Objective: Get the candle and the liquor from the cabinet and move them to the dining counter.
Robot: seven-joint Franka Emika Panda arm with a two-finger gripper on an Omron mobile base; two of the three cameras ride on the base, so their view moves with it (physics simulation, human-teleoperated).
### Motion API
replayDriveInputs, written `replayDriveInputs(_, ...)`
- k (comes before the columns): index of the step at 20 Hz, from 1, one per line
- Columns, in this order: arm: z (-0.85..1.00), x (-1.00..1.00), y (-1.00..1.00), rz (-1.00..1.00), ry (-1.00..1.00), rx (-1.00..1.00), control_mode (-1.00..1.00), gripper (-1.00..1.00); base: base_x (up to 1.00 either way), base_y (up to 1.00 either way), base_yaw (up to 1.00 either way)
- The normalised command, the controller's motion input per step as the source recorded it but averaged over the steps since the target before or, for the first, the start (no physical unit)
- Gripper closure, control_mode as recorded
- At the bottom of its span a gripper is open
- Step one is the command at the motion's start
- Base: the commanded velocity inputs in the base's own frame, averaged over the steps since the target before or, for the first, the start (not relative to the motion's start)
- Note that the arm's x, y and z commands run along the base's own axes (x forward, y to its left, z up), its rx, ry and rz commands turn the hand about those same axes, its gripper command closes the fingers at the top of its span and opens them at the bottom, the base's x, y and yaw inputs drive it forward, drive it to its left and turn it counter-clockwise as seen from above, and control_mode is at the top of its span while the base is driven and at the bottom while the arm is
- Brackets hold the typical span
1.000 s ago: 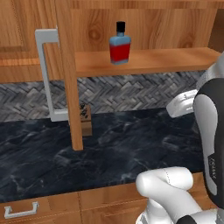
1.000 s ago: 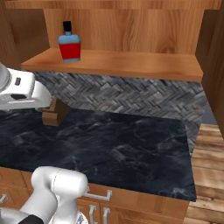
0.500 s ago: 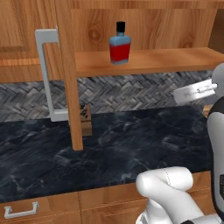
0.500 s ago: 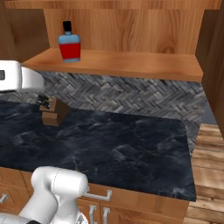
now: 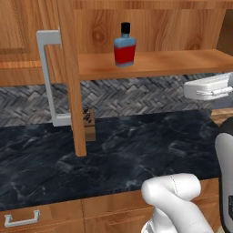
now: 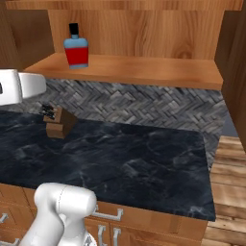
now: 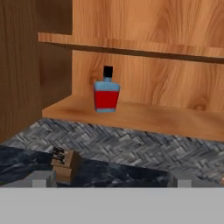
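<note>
Liquor (image 7: pixel 106 93) stands alone near the cabinet (image 7: pixel 144 117) shelf's front edge (upright); fingers (image 7: pixel 111 180) spread open, well apart.

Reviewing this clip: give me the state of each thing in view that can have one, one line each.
Red flat-sided liquor bottle with black cap: upright on the cabinet shelf, capped, untouched.
Brown wooden cabinet: door open, swung out edge-on.
Brown wooden knife block: standing on the black counter, knives in.
Hand: open, holding nothing, apart from the bottle.
</note>
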Motion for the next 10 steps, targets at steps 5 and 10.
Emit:
replayDriveInputs(5,0.16,0.0,0.01,0.0,-0.09,0.14,-1.0,-1.0,0.0,0.0,0.0)
replayDriveInputs(10,0.29,0.0,0.14,0.0,-0.12,0.08,-1.0,-1.0,0.0,0.0,0.0)
